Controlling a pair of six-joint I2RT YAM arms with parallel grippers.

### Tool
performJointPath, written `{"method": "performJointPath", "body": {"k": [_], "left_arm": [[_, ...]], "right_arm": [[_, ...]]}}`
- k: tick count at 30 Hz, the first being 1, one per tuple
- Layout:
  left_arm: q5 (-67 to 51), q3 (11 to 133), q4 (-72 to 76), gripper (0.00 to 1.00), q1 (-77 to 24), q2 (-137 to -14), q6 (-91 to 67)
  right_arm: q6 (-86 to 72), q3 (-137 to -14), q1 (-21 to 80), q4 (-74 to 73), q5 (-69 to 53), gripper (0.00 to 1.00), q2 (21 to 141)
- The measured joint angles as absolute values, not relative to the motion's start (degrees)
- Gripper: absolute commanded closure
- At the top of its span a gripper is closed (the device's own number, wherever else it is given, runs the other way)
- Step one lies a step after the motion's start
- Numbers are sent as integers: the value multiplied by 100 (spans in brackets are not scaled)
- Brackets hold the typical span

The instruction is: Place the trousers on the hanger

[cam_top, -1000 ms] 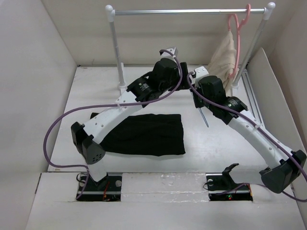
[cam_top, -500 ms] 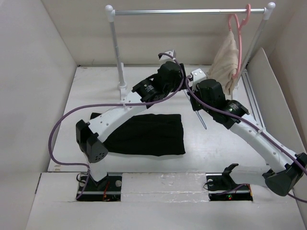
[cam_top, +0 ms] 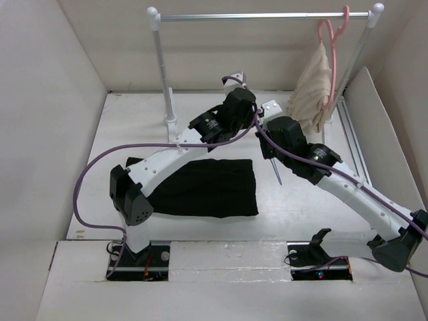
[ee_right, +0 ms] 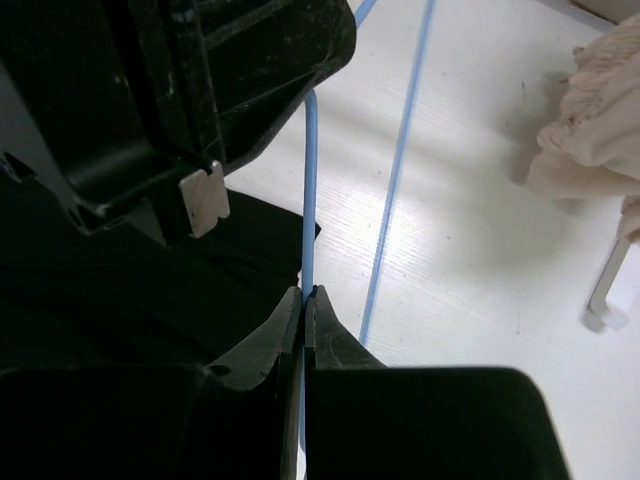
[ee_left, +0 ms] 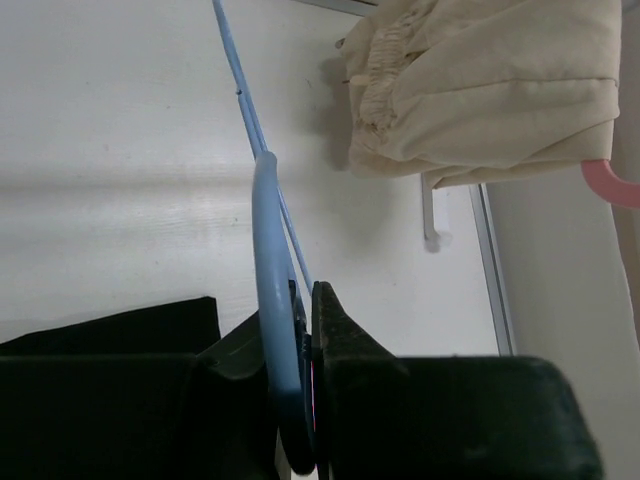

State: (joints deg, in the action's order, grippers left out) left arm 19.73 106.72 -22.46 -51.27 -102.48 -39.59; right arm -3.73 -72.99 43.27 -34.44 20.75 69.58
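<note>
The black trousers [cam_top: 200, 187] lie flat on the table at centre-left, also seen in the left wrist view [ee_left: 110, 330] and the right wrist view [ee_right: 140, 290]. Both arms hold the light-blue hanger [cam_top: 277, 172] above the table just right of them. My left gripper [cam_top: 249, 115] is shut on the hanger's broad curved part [ee_left: 268, 300], jaws pressed against it [ee_left: 297, 310]. Just below it, my right gripper [cam_top: 267, 146] is shut on a thin bar of the hanger [ee_right: 310, 180], fingertips meeting [ee_right: 306, 292]. A second thin bar [ee_right: 398, 170] runs beside it.
A clothes rack [cam_top: 261, 16] stands at the back, with a pink hanger [cam_top: 331, 53] carrying a beige cloth garment [cam_top: 311, 90] at its right end, close behind the grippers. The rack's base rail [cam_top: 348, 127] runs along the right. Walls enclose the table.
My left gripper has gone from open to shut on the hanger. My right arm and the hanger have shifted a little to the left and nearer.
</note>
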Motion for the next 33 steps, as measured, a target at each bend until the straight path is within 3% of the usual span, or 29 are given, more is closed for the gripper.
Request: {"method": "performJointPath", "body": {"k": [4,5,6,7,8,11,14,16,19,22,23,25,28,31,33], "left_arm": [[1973,10490,-2182,100,-5133,-10248,-4003],[1968,10433,-2169,100,-5133,-10248,-4021],[1966,10420,-2165,100,-5133,-10248,-4023],[1957,10346,-2115,100,-5137,-10248,-4047],[1959,10259,-2034,100,-5140,-10245,-4056],[1925,9856,-1826,100,-5137,-10154,-4108],[1721,9194,-1577,100,-5137,-9939,-4303],[1564,8689,-1431,100,-5151,-9734,-4477],[1496,8103,-1240,100,-5236,-9463,-4770],[1483,7752,-1002,100,-5422,-9295,-5015],[1476,7642,-895,100,-5485,-9255,-5092],[1468,7415,-672,100,-5614,-9205,-5227],[1470,7008,-405,100,-5767,-9196,-5384],[1538,6617,-325,100,-5848,-9209,-5509],[1597,6368,-226,100,-5881,-9218,-5577]], "right_arm": [[-530,-7155,4401,-3450,2198,100,6945],[-563,-7122,4403,-3452,2209,87,6936],[-598,-7091,4410,-3459,2213,60,6925],[-642,-7063,4427,-3461,2217,60,6908],[-646,-7030,4447,-3481,2213,39,6879],[-696,-7030,4475,-3704,2049,20,6709],[-676,-7035,4412,-3994,1772,13,6449],[-624,-7035,4263,-4213,1511,13,6202],[-565,-6976,3951,-4390,1072,21,5765],[-528,-6598,3723,-4364,679,62,5299],[-517,-6438,3647,-4359,532,87,5188],[-537,-6066,3518,-4278,237,100,5035],[-543,-5513,3380,-4101,-183,99,5052],[-607,-4969,3332,-3752,-513,88,5290],[-679,-4665,3332,-3452,-648,86,5454]]}}
